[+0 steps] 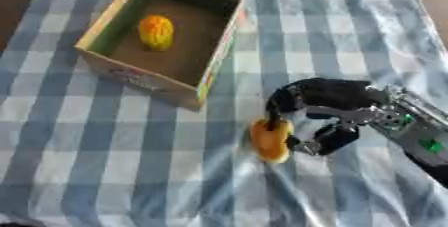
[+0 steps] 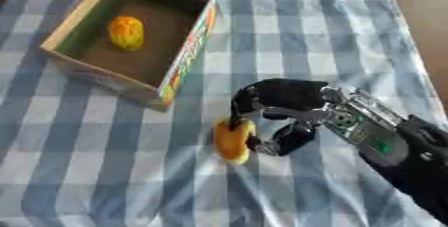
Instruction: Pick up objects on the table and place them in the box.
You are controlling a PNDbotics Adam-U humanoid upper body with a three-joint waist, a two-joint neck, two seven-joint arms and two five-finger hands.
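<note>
Box: the cardboard box (image 1: 163, 73) stands open on the table (image 1: 79, 161), at the far left, on the blue and white checked cloth (image 1: 341, 31).
Already done: one yellow-orange fruit (image 1: 157, 32) lies inside the box, on its floor near the far left wall. I judge this part of the task finished.
Still on the table: a second orange object (image 1: 270, 141) lies on the cloth, in front of the box and a little to its right, apart from it.
My right robot hand: my right robot hand (image 1: 325, 112) comes in from the right and its fingers curl around the orange object, the thumb on the other side. I am grasping it, but it seems not lifted yet.
My left robot hand: it shows in no view.
What is left: to lift this object, carry it to the box and let it go inside. I see no other loose objects on the cloth.
</note>
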